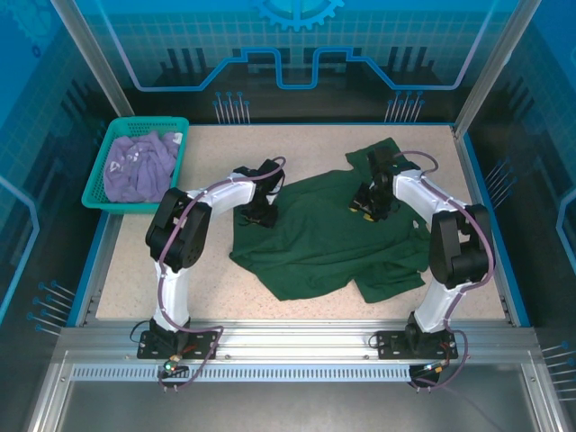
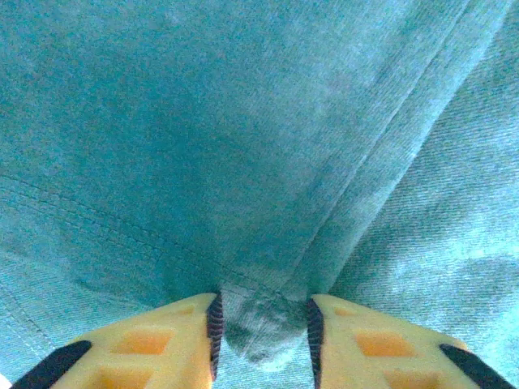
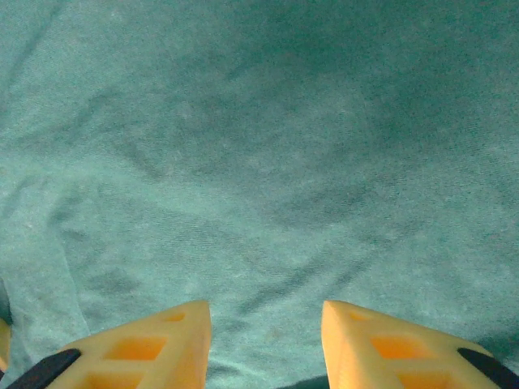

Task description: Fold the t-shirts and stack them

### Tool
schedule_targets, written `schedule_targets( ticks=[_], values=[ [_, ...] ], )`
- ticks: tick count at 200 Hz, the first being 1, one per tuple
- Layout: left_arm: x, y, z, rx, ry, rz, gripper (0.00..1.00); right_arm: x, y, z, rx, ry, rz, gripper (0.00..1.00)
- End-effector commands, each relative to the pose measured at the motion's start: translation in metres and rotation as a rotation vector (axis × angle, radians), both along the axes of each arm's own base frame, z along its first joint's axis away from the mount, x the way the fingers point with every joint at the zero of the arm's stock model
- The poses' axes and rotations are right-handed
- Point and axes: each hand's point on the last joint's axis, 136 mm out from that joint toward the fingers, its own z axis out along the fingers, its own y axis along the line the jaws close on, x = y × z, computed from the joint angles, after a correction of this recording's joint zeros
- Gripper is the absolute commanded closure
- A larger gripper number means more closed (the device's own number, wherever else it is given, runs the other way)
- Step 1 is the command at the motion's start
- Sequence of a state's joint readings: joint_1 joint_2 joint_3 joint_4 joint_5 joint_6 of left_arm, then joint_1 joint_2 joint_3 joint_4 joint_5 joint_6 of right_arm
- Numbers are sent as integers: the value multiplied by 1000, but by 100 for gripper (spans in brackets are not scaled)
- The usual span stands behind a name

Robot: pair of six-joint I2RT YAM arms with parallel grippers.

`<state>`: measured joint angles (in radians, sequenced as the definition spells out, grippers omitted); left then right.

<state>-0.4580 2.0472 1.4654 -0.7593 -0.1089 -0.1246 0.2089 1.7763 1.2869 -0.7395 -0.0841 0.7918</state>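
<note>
Speckled tabletop (image 1: 135, 270), dark green t-shirt (image 1: 315, 247) sprawled mid-table, rumpled. Our left gripper (image 2: 263, 324) is closing on seam fold at shirt's 10 o'clock; right gripper (image 3: 266, 332) at 1 o'clock, jaws apart over cloth. We reckon light, floppy, drapey (grab seams, shoulders). Spare lavender t-shirt (image 1: 135, 166) in basket (image 1: 99, 193), 10 o'clock.

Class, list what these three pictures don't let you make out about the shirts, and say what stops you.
1) Print on the crumpled lavender cloth t-shirt: top view, too small, bunched in the teal plastic mesh basket.
2) Collar of the dark green cloth t-shirt: top view, hidden by folds or arms.
3) Which part of it the right gripper is over: right wrist view, too close, no seam.
</note>
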Motion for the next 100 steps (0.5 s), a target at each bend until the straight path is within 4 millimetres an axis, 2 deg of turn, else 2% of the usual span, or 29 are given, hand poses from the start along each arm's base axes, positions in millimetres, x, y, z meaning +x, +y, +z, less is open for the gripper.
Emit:
schedule_targets(
  ticks=[1,54,76,100],
  values=[
    [-4,2,-9,7,30,-14,70,5,6,1,11,5,23,59],
    [0,1,-5,8,17,-17,100,6,6,-4,10,18,21,59],
    [3,1,1,7,-2,-15,100,6,6,-5,11,23,19,60],
    [15,0,23,5,-62,-10,100,8,3,-5,11,25,9,60]
  ],
)
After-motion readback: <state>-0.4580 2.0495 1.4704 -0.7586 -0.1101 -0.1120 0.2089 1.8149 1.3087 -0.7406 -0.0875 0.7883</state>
